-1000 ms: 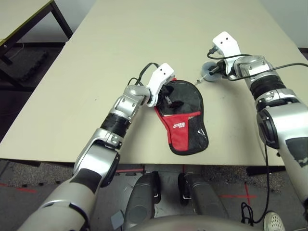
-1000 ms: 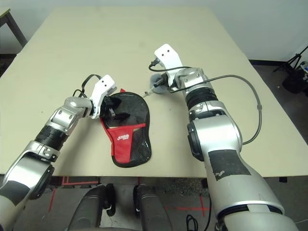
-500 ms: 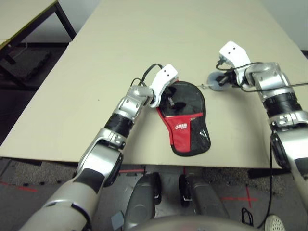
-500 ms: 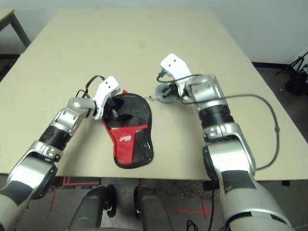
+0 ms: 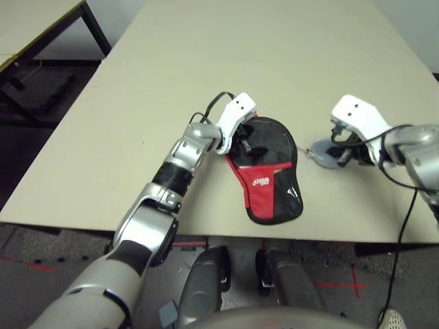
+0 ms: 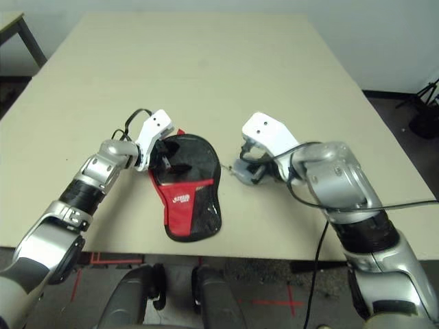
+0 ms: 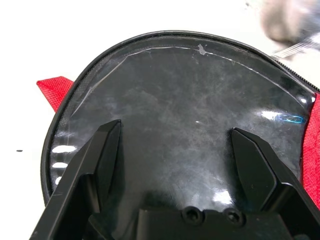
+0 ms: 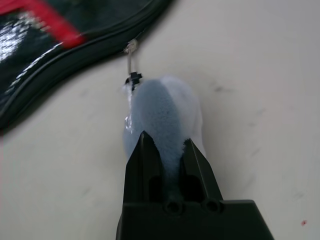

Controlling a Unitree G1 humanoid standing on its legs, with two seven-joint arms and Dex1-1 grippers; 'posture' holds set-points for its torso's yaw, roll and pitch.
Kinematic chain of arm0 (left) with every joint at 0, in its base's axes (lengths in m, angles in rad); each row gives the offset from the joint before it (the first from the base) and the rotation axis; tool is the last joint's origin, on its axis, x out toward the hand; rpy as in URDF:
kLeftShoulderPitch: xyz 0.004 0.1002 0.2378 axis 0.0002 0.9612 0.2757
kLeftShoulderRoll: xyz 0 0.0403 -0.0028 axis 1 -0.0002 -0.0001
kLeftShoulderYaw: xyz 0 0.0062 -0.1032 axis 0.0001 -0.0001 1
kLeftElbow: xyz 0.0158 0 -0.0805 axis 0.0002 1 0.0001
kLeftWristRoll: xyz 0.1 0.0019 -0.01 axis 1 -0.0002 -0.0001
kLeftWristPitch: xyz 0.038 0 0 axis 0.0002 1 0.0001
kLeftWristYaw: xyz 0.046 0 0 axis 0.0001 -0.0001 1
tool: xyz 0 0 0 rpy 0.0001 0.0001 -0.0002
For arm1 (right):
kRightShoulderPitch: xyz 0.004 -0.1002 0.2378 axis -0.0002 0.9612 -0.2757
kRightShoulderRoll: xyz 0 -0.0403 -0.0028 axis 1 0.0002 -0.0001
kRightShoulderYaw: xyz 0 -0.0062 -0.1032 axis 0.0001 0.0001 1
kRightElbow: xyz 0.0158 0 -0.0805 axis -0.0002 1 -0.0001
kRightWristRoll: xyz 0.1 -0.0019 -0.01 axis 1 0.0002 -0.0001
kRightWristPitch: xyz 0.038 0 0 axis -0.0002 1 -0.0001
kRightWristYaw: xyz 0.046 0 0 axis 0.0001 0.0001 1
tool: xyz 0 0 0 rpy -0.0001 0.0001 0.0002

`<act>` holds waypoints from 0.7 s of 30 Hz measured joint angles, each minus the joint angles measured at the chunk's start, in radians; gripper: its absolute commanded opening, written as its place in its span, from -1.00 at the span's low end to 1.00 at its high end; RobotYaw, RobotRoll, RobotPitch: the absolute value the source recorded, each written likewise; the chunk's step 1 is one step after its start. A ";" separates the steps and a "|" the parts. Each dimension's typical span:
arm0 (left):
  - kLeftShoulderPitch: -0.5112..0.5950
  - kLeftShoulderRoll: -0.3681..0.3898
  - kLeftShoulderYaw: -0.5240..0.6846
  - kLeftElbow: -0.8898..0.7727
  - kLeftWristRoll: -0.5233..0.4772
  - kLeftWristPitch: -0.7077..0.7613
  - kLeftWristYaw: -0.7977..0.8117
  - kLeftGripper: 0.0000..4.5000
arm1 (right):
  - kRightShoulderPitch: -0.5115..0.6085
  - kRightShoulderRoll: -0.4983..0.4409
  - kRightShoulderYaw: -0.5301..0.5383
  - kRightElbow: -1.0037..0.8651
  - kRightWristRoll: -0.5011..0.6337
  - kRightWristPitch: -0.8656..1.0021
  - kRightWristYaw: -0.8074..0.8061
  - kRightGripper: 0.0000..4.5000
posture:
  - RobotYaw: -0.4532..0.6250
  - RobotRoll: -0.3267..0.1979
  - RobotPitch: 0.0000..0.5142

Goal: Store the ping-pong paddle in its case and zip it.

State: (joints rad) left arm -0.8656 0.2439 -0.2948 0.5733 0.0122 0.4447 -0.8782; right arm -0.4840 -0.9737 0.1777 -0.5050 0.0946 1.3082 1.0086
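The case [image 5: 269,179], a black and red paddle-shaped pouch, lies flat near the table's front edge. Its round black end points away from me. My left gripper [image 5: 245,140] rests on that round end, its black fingers [image 7: 102,150] spread open across the glossy panel. To the right of the case, my right gripper [image 5: 337,155] is shut on a small whitish-grey soft bundle [image 8: 162,107]. A thin metal zip pull [image 8: 131,54] links the bundle to the case's edge. The ping-pong paddle is hidden.
The beige table [image 5: 260,62] stretches far ahead of both arms. Its front edge [image 5: 206,232] runs just below the case's red end. Another table [image 5: 34,20] stands at the far left, beyond a gap of dark floor.
My right gripper has pulled the grey bundle from beside the case's far round end toward me, along its right side. The left gripper has stayed on the case.
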 measured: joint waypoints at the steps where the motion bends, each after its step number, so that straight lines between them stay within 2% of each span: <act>1: -0.002 -0.001 0.000 0.003 0.000 -0.002 -0.002 1.00 | 0.020 -0.020 -0.009 -0.035 0.023 0.016 0.001 -0.92 | -0.52 0.25 -0.25; 8: -0.014 -0.016 -0.008 0.024 -0.002 -0.026 -0.027 1.00 | 0.154 -0.160 -0.131 -0.235 0.203 0.101 0.010 -0.93 | -0.57 0.25 -0.26; 14: -0.020 -0.014 -0.006 0.039 -0.003 -0.044 -0.035 1.00 | 0.203 -0.216 -0.202 -0.279 0.326 0.121 0.010 -0.93 | -0.59 0.25 -0.25; 18: -0.021 -0.013 -0.003 0.046 -0.003 -0.047 -0.036 1.00 | 0.181 -0.209 -0.190 -0.259 0.356 0.112 -0.021 -0.93 | -0.59 0.25 -0.25; 21: -0.021 -0.010 0.000 0.045 -0.002 -0.052 -0.037 1.00 | 0.142 -0.208 -0.125 -0.179 0.336 0.045 -0.060 -0.93 | -0.57 0.25 -0.25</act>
State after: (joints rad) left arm -0.8869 0.2335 -0.2948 0.6182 0.0100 0.3928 -0.9149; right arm -0.3424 -1.1814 0.0527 -0.6843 0.4306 1.3533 0.9487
